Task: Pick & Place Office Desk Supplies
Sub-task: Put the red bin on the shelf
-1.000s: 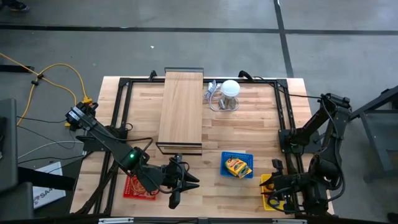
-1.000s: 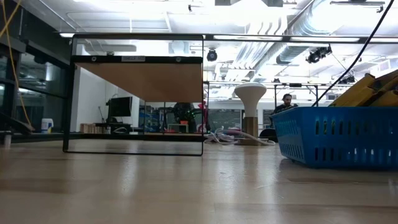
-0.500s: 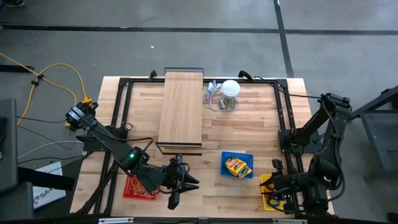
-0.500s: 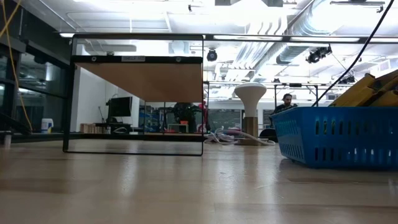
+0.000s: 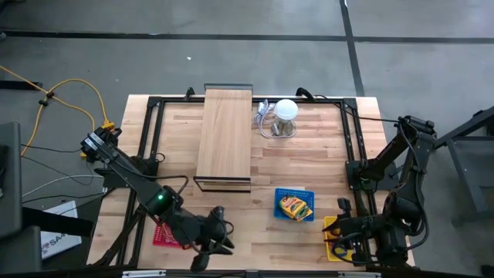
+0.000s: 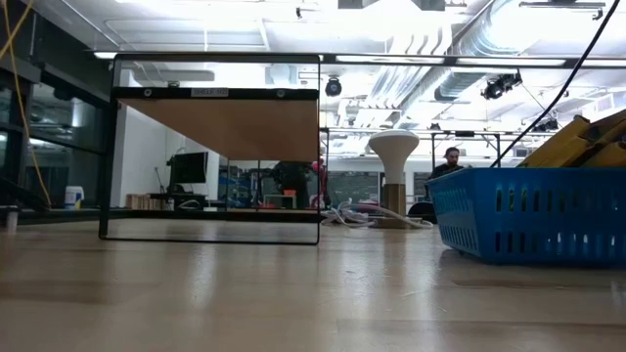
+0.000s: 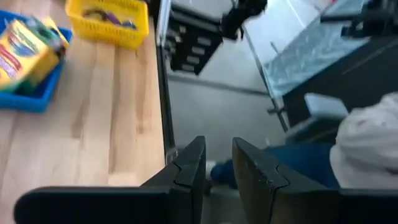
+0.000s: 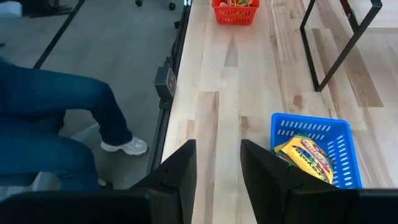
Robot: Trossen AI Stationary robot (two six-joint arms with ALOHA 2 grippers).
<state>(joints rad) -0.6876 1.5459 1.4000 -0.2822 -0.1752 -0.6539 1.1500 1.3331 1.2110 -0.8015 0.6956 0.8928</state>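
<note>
Left wrist view: yellow-orange printed packs [image 7: 25, 50] lie in a small blue plastic basket [image 7: 28, 99], off to one side of the left pincer [image 7: 219, 163] and well ahead of it. Coloured loop clips [image 7: 111, 15] sit in a yellow plastic basket [image 7: 106, 34] just past the blue one. Left pincer's fingers stand a little apart w/ nothing between them, hanging at the wooden table's [image 7: 106, 124] front edge, aimed past it at a seated person's jeans [image 7: 298, 165].

Right pincer [image 8: 217, 165] is also slightly apart and empty, high over the table; blue basket close beside it, red plastic basket [image 8: 235, 11] far ahead.

Risks, as I judge: left arm is pointed off-table toward the person, so a fwd reach could strike a leg or the metal edge rail [image 7: 163, 81]. Both arms converging on the blue basket could clash.

Print on packs: not legible; no brand readable.
</note>
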